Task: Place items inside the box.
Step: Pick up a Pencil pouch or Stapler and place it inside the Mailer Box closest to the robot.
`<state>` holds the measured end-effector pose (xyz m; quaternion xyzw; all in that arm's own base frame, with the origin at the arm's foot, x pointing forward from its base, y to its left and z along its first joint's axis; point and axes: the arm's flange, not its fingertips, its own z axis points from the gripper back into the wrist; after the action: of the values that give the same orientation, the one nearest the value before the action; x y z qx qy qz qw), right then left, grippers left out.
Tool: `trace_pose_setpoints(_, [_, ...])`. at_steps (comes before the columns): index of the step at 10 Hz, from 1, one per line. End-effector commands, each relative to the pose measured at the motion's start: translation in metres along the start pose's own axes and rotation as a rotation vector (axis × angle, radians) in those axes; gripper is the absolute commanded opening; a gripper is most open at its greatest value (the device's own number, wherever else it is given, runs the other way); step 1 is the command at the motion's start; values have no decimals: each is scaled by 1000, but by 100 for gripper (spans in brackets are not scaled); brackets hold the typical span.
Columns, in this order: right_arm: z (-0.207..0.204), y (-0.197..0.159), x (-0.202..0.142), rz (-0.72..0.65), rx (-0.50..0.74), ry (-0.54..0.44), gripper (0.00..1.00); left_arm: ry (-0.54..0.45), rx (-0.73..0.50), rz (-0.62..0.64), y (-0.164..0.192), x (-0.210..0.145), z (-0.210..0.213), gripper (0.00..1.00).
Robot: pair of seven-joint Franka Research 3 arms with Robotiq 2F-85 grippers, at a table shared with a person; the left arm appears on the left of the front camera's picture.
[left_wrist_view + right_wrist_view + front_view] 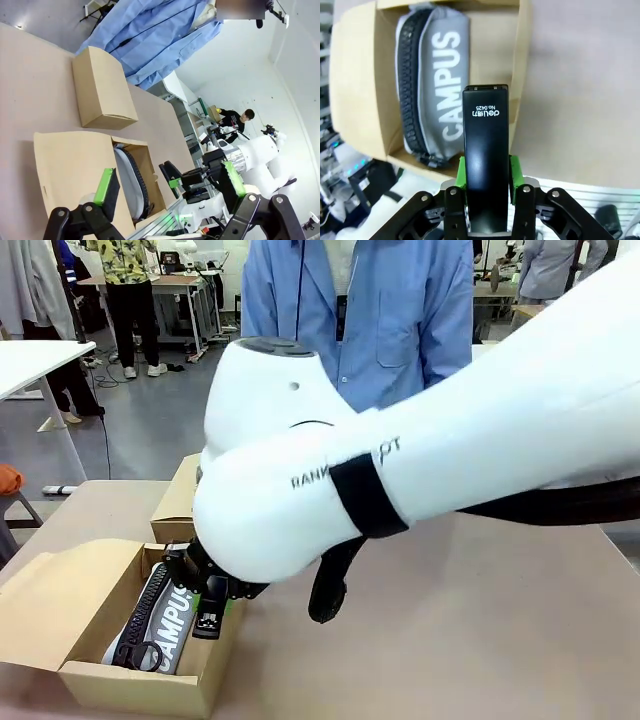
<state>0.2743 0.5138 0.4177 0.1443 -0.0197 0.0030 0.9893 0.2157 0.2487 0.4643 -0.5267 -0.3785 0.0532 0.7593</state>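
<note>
An open cardboard box (70, 615) sits at the table's near left, with a grey zip pencil case lettered "CAMPUS" (165, 625) lying inside. My right arm reaches across to it, and my right gripper (205, 595) is shut on a black stapler (210, 618) just above the box's right side. The right wrist view looks down on the stapler (486, 150), clamped between the green pads of the right gripper (486, 175), over the pencil case (437, 85) and the box's wall (521, 75). My left gripper (170, 182) hangs open and empty, off to the side of the box (75, 165).
A small closed cardboard box (180, 500) stands just behind the open one, also seen from the left wrist as a closed box (102, 87). A person in a blue shirt (360, 310) stands at the far edge. Bare table (480, 620) stretches to the right.
</note>
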Motion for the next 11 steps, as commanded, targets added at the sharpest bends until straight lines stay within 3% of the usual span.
trace_pose_setpoints(1, [-12, 34, 11, -37, -55, -30, 37, -15, -19, -15, -1, 0, 0, 100])
trace_pose_setpoints(7, [-44, 49, 13, -23, -85, -35, 37, -15, -19, -15, -1, 0, 0, 100])
trace_pose_setpoints(8, [-41, 47, 13, -22, -73, -29, 71, -15, -19, -15, -1, 0, 0, 100])
trace_pose_setpoints(9, [-40, 45, 13, -14, -54, -6, 95, -15, -19, -15, -1, 0, 0, 100])
trace_pose_setpoints(11, [-38, 42, 11, -19, -41, -19, 100, -15, -19, -15, -1, 0, 0, 100])
